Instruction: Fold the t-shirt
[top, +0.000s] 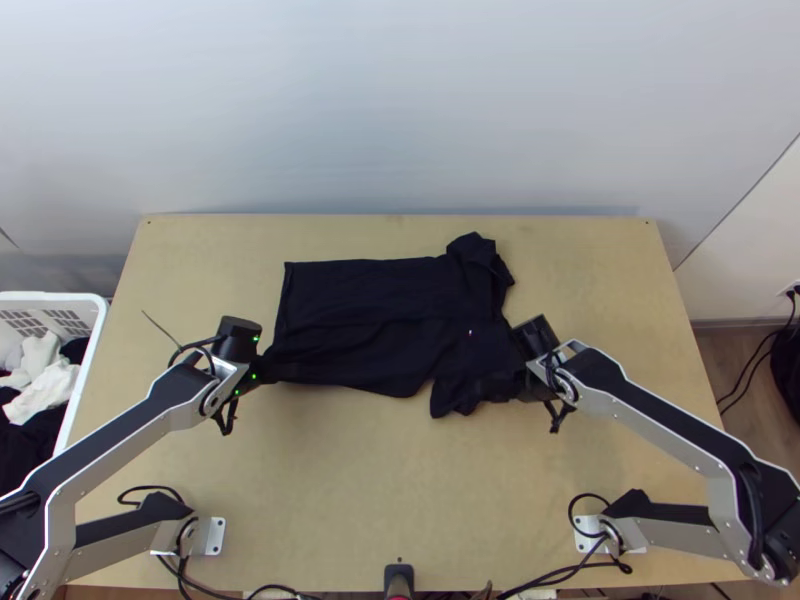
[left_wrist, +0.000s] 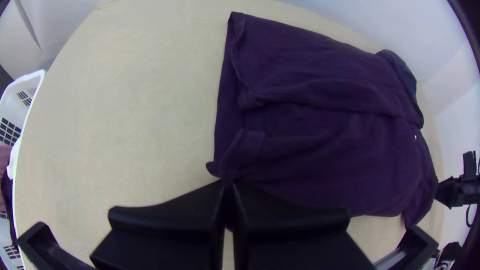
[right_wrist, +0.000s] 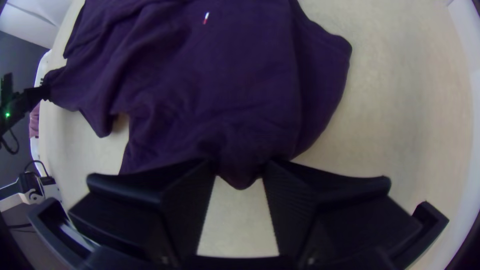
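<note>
The black t-shirt (top: 380, 310) lies wrinkled across the table's middle, its hem end at the left and its sleeves at the right; it appears folded over lengthwise. At its near left corner in the top view is my left gripper (top: 266, 372). In the left wrist view this gripper (left_wrist: 228, 186) is shut on the hem corner of the shirt (left_wrist: 320, 150). By the shirt's right end stands my right gripper (top: 518, 386). The right wrist view has this gripper (right_wrist: 240, 172) open, with a bunched edge of the shirt (right_wrist: 225, 90) between its parted fingertips.
A white basket (top: 98, 310) holding white and dark cloths stands beyond the table's left edge. Bare table (top: 400, 460) lies between the shirt and the near edge. Cables (top: 590, 568) run along the near edge.
</note>
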